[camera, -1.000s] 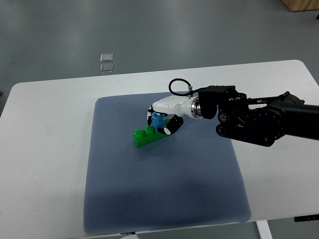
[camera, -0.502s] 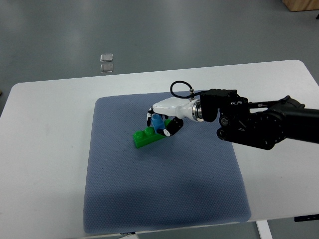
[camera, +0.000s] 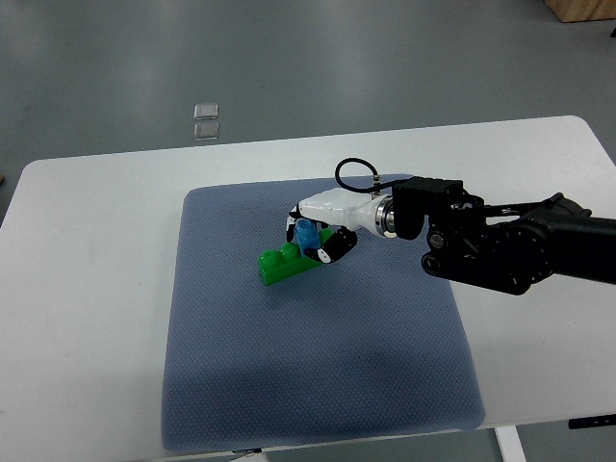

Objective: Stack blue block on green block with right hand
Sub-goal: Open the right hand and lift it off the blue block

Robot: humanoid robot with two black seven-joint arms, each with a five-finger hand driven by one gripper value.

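Note:
A green block [camera: 282, 265] lies on the blue-grey mat [camera: 308, 385], slightly left of its middle. A small blue block [camera: 307, 235] sits on the green block, just right of its middle. My right hand [camera: 310, 237] reaches in from the right, white with black fingertips, its fingers curled around the blue block. The black forearm [camera: 500, 248] stretches to the right edge. Whether the blue block is fully seated on the green one is hidden by the fingers. The left arm is out of view.
The mat covers the middle of a white table [camera: 87, 289]. Two small clear squares [camera: 205, 120] lie on the grey floor beyond the table's far edge. A black cable loop [camera: 351, 173] rises from the wrist.
The right arm has shifted slightly to the right and down. The hand stays closed on the blue block over the green block.

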